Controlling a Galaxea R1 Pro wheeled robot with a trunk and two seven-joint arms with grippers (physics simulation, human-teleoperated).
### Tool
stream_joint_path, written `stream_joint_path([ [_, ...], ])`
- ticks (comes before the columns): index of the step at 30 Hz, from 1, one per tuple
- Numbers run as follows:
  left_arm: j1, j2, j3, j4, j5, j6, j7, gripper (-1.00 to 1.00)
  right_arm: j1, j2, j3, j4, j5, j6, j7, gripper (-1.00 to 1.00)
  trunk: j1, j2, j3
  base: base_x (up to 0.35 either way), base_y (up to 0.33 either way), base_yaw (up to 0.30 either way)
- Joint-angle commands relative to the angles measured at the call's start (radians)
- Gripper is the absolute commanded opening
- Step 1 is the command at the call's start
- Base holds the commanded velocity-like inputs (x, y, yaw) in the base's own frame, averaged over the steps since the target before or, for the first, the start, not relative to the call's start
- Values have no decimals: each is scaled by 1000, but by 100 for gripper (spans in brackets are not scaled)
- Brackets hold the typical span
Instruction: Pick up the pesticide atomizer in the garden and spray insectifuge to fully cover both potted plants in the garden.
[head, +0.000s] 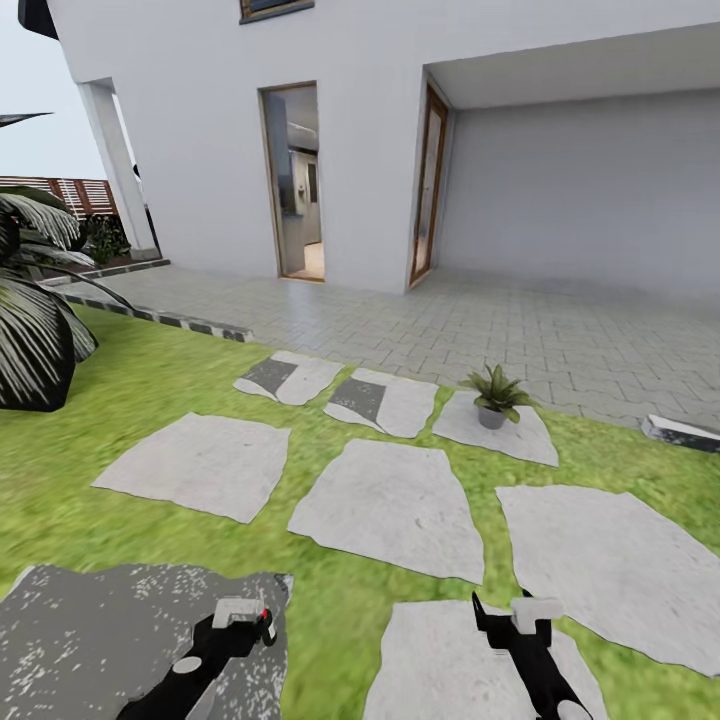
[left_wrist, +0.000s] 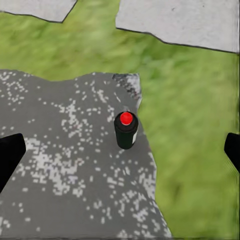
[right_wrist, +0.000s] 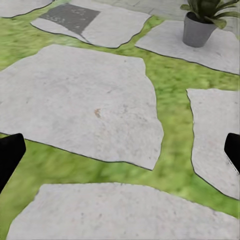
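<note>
Dark green and standing upright, the pesticide atomizer (left_wrist: 125, 131) sits on a speckled grey stone slab (head: 90, 640) at the near left of the lawn, close to the slab's right edge where the grass (head: 330, 590) begins. From my left wrist camera I see it from above, its red-dotted top facing up, so its long axis runs vertical. It lies directly ahead of my left gripper (head: 240, 615), between the two dark fingers (left_wrist: 10, 155), which stand wide apart and clear of it. That arm is plainly the nearer one; I judge a short advance and descent would bring the fingers around the body.

My right gripper (head: 512, 612) hangs over a pale stepping stone (head: 450, 670) at the near right, also spread open and holding nothing.

One of the potted plants (head: 494, 395) stands on a far stepping stone near the paved patio (head: 500, 320), its round grey pot holding a rosette of pointed leaves. I cannot make out any whitish specks on them.
</note>
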Motion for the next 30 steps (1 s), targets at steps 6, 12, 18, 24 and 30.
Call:
stream_joint_path([
  [6,4,1,2,1,-2,-8,1,100,-1,-3,0,3,1,-3,0,100,0,0,-1,1,-7,0],
  [12,4,2,2,1,12,-17,0,100,-1,-6,2,4,1,-4,0,100,0,0,-1,85,-224,0],
  [18,4,1,2,1,14,-19,0,100,-1,-6,2,5,1,-4,0,100,0,0,-1,170,-154,-11],
  [24,4,1,1,0,14,-20,0,100,-1,-6,2,6,1,-4,0,100,0,0,-1,31,-14,-191],
  [30,4,2,2,0,14,-19,0,100,-1,-6,2,11,1,-4,-1,100,0,0,-1,2,13,-41],
])
